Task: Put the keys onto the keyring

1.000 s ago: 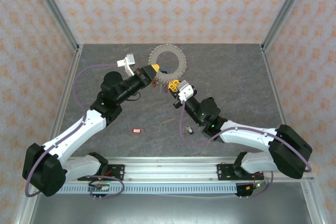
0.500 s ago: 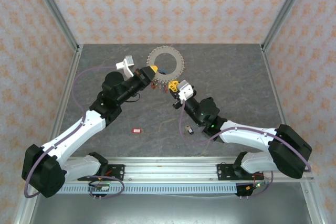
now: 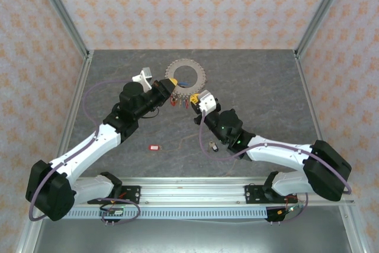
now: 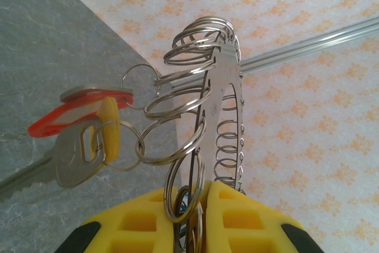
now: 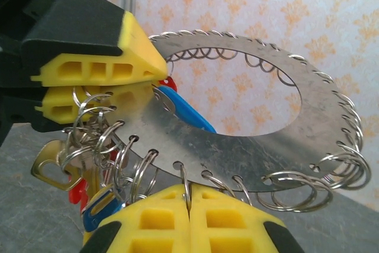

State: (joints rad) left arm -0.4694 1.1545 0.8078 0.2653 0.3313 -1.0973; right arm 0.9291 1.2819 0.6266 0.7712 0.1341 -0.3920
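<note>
no legible text, number, brand or sign on the red tag (image 4: 77,109), keyring (image 5: 195,140) or surface (image 3: 254,87)

The grey stone-look table (image 3: 266,87) bears a red-tagged key (image 3: 155,147) and a dark-tagged key (image 3: 214,146), well apart.

A grey, stone-patterned table (image 3: 266,81) is enclosed left, far and right by cream wallpaper (image 3: 195,4) with orange floral motifs, aluminium posts (image 3: 61,10) at the far corners, a metal rail (image 3: 189,188) along the near edge.
</note>
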